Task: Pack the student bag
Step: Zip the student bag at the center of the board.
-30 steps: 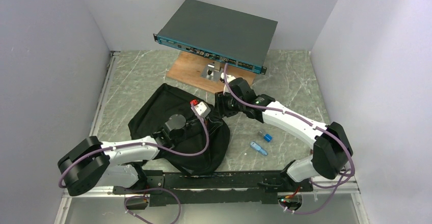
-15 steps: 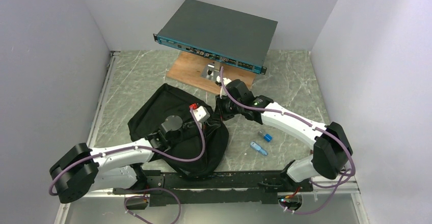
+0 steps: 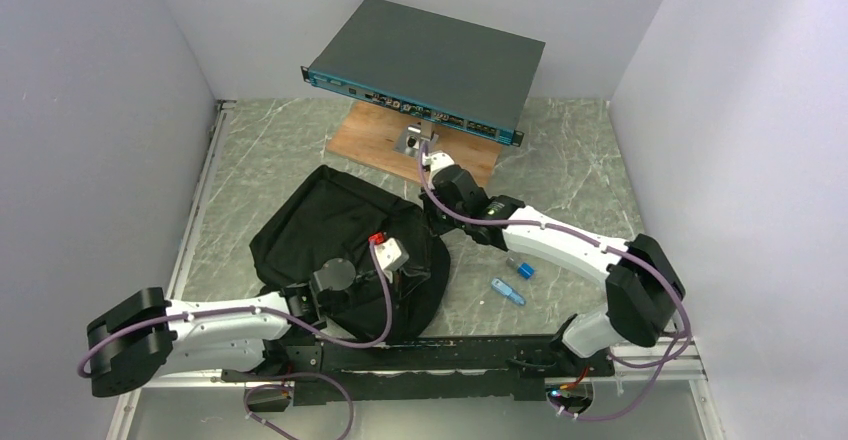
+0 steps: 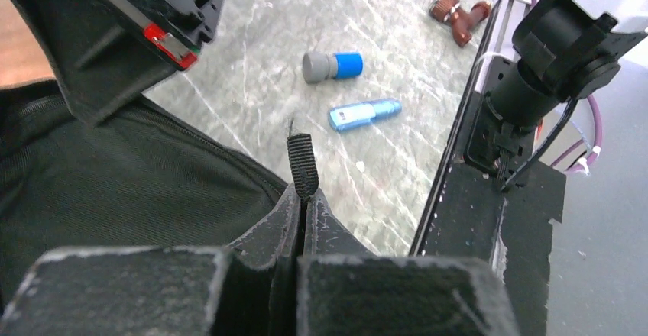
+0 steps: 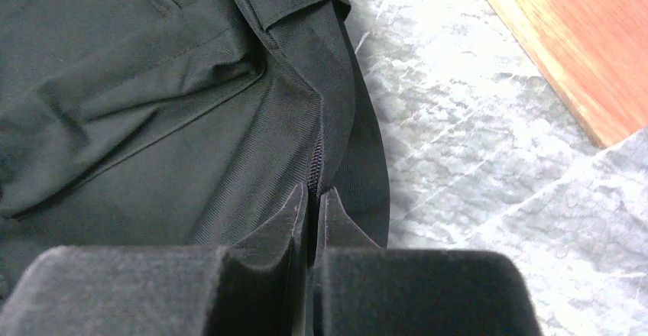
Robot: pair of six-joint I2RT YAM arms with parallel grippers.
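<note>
I have the student bag lying flat on the desk, a little left of centre, with both arms reaching onto its right side. My left end effector is clenched on a ribbed black webbing tab that stands up at the bag's edge. My right end effector is clenched too, pinching a fold of the bag's fabric along the zipper line.

A flat dark grey rack device with a teal front sits at the far side, raised over a wooden board and overhanging it. A small metal bracket rests on the board below that front. My right wrist is just in front of the board's near edge, so the device's front hangs close above and behind it.

To the right of the bag, on bare stone, lie a grey piece with a blue cap and a blue stick. They are near each other but apart, just on the near side of the right forearm. From the left wrist I see a small brown fitting beside the black rail that runs along the near edge.

Walls close in on the left, far and right sides. Bare desk shows to the left of the bag, beyond it, and toward the far right corner. The rail runs just beside the bag's near edge.
</note>
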